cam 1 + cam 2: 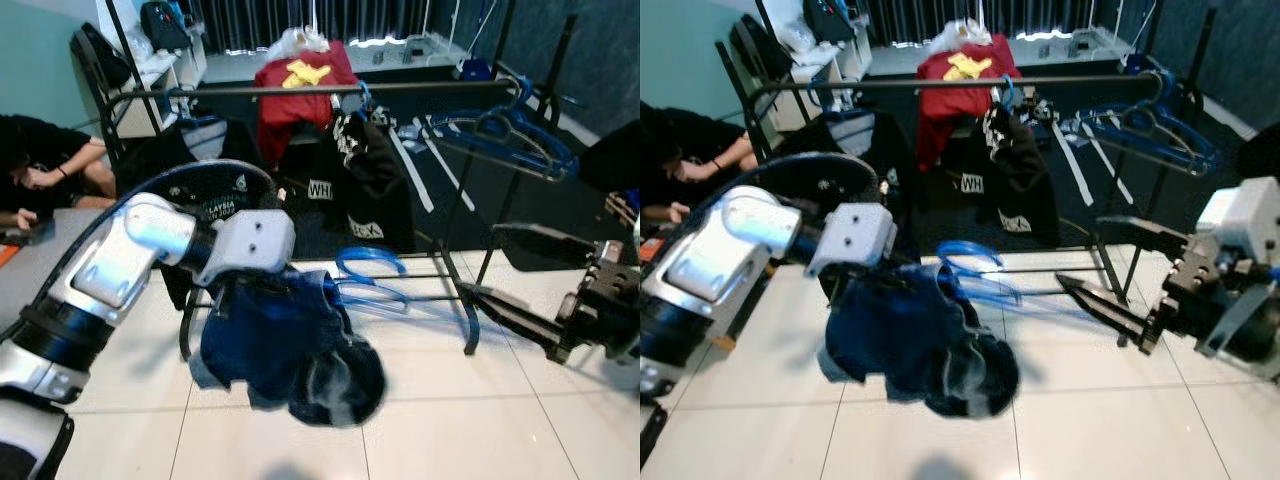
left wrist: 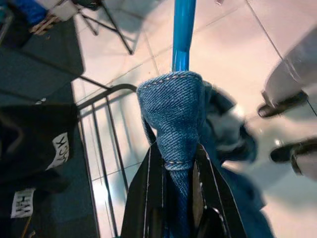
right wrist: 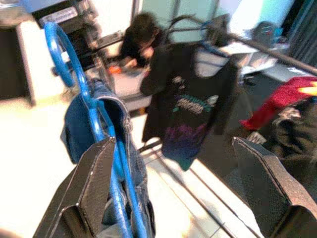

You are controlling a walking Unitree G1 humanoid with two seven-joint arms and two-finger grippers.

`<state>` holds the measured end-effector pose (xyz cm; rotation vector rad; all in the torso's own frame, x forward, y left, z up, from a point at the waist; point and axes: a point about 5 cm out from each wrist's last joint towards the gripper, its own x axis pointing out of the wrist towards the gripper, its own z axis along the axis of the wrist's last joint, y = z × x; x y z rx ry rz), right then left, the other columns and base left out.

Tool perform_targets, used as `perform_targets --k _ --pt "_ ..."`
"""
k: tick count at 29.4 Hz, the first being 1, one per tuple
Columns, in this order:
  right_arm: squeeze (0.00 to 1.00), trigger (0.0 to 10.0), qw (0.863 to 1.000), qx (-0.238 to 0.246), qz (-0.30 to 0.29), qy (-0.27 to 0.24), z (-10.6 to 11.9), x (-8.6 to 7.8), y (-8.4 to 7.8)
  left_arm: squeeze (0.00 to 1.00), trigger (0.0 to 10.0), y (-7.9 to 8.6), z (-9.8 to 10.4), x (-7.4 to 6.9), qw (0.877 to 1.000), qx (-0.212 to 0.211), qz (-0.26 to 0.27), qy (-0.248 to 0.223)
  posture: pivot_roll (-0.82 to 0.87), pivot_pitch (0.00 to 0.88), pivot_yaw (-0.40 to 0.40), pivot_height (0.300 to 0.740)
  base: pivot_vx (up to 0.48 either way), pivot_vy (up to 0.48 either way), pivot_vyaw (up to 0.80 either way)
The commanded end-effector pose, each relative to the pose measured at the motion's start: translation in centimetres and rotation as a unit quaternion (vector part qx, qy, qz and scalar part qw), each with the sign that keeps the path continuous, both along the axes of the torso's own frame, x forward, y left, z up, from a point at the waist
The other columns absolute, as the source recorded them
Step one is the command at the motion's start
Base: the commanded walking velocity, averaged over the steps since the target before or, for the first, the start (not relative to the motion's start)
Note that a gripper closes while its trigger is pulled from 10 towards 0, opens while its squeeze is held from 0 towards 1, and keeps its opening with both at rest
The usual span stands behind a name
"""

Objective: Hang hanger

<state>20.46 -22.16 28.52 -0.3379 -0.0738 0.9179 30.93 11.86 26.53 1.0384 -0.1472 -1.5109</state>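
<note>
A blue plastic hanger (image 1: 371, 266) carries a bundled blue denim garment (image 1: 282, 352) above the tiled floor. My left gripper (image 2: 179, 198) is shut on the denim-wrapped hanger, its fingers (image 2: 141, 198) pressed on either side of the folded cloth. To the right, my right gripper (image 1: 480, 262) stands open with its fingers pointing at the hanger. In the right wrist view the hanger (image 3: 74, 64) rises close beside one finger (image 3: 89, 188). The black rail (image 1: 330, 90) of the clothes rack runs across behind, higher than the hanger.
Black T-shirts (image 1: 370, 170) hang on the rack, and a red garment (image 1: 295, 95) lies draped behind it. Several empty blue hangers (image 1: 520, 135) hang at its right end. A person (image 1: 40, 160) sits low at the far left. The rack's base bars (image 1: 440, 290) cross the floor below.
</note>
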Motion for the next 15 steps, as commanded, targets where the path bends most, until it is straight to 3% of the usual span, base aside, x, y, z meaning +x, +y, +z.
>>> perform_targets --k 1,5,10,15 --pt "0.0 10.0 0.999 -0.021 0.028 0.015 -0.2 0.0 0.5 0.0 10.0 -0.6 0.5 -0.2 0.999 0.018 -0.024 -0.018 -0.15 0.0 0.045 0.74 0.0 0.0 0.0" --pt "0.0 10.0 0.993 -0.066 0.089 0.039 -0.5 0.0 1.6 0.0 10.0 -1.7 0.6 -0.6 0.998 0.036 -0.058 -0.012 -0.16 0.0 0.04 0.74 0.0 0.0 0.0" --pt "0.0 10.0 0.984 -0.072 0.152 0.056 -0.2 -0.5 2.7 0.0 10.0 -2.3 0.5 -0.9 0.996 0.051 -0.08 0.004 -0.16 0.0 0.038 0.74 0.0 0.0 0.0" --pt "0.0 10.0 0.981 -0.068 0.172 0.058 0.3 -0.8 2.7 0.0 10.0 -2.2 0.3 -0.9 0.995 0.06 -0.083 0.007 -0.16 0.0 0.038 0.74 0.0 0.0 0.0"
